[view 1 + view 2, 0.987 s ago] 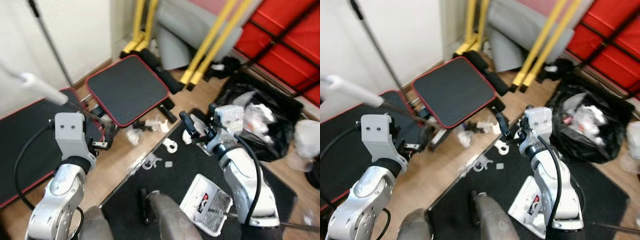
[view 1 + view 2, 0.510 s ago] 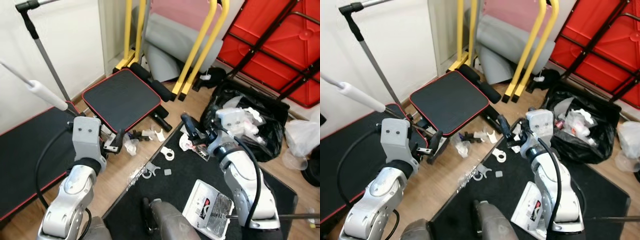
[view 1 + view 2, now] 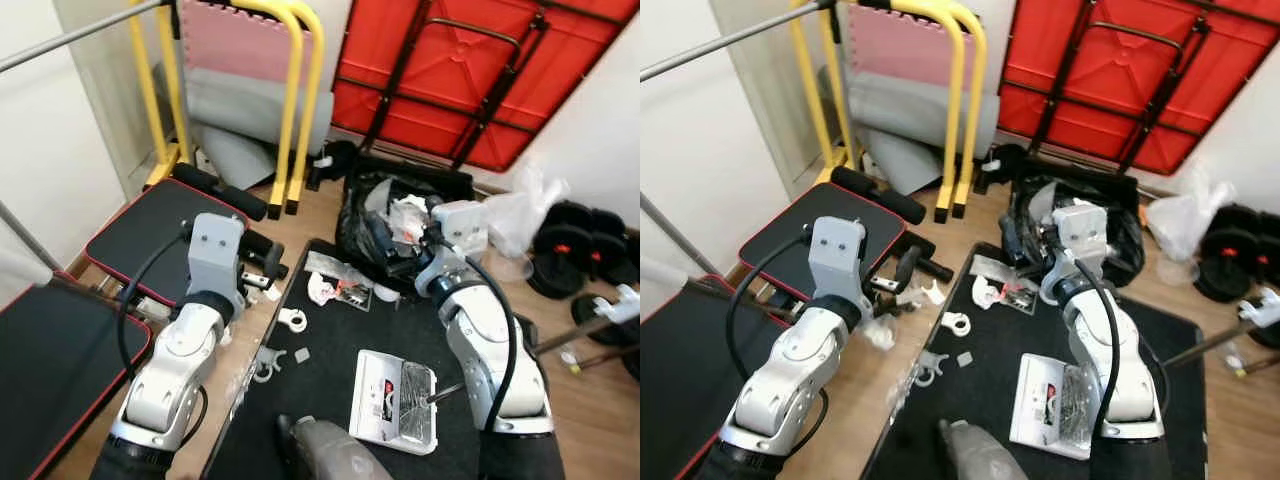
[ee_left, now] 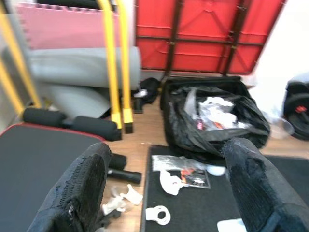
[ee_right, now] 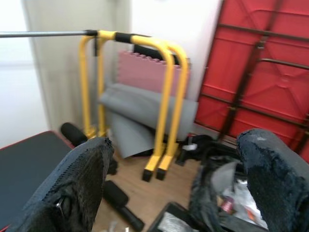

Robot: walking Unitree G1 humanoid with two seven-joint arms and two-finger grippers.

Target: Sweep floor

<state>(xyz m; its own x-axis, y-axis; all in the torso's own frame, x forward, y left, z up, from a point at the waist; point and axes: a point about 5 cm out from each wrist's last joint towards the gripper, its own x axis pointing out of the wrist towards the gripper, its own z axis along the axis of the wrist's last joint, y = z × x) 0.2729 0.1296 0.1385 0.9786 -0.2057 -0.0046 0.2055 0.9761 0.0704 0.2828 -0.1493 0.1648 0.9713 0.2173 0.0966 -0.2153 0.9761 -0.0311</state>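
Black rubber mat [image 3: 330, 390] lies under the right gripper, matte and flat, with a white dustpan [image 3: 393, 400] resting on it below the right gripper, its tray holding crumpled grey scraps. Just ahead of the left gripper [image 3: 262, 268] lie white plastic bits [image 3: 291, 320] — ring-shaped pieces and torn wrappers — at the mat's edge and on the wood floor [image 3: 300, 215]. A glossy black bag [image 3: 385, 215] stuffed with white rubbish sits just beyond the right gripper [image 3: 1025, 240].

Both silver arms are bent at the elbow and raised forward. In the wrist views each gripper's textured black fingers [image 4: 79, 186] stand wide apart and hold nothing.

Since half a second ago the whole view has swung right: the red folded table [image 3: 460, 80] and yellow tube frame [image 3: 290, 100] now fill the top, dumbbell weights [image 3: 575, 245] have come into sight past the right gripper, and the black padded bench [image 3: 160, 235] sits further to the left gripper's outer side. The arms are held much as before.
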